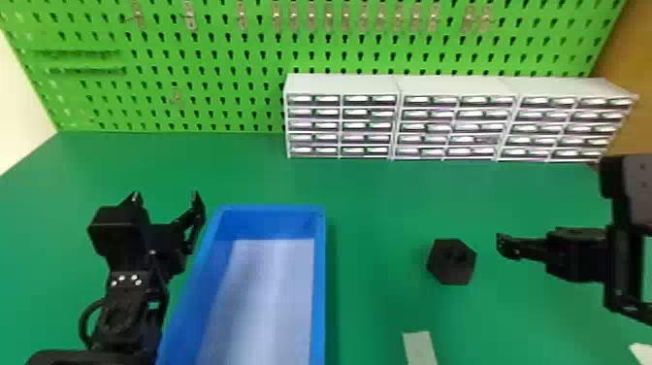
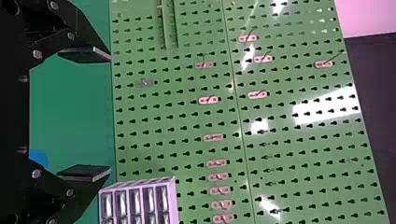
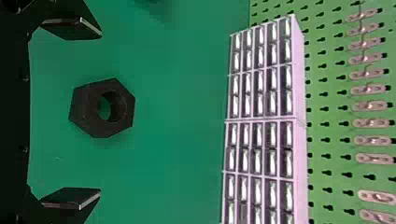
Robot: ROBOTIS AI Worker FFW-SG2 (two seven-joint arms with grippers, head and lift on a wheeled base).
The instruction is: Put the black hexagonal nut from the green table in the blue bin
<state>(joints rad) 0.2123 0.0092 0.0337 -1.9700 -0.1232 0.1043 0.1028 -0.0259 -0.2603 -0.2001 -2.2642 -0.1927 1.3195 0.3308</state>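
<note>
Nut (image 1: 451,273) lies on the green tabletop (image 1: 378,208), to the left of the right claw (image 3: 101,113) and nearer it than the left claw (image 1: 166,196). Both claws stand empty, fingers apart.

Behind the green table (image 1: 378,189) stands a big green pegboard (image 1: 208,63) full of little holes, with three white drawer cabinets (image 1: 339,85) in a row in front and white light shining off the board
</note>
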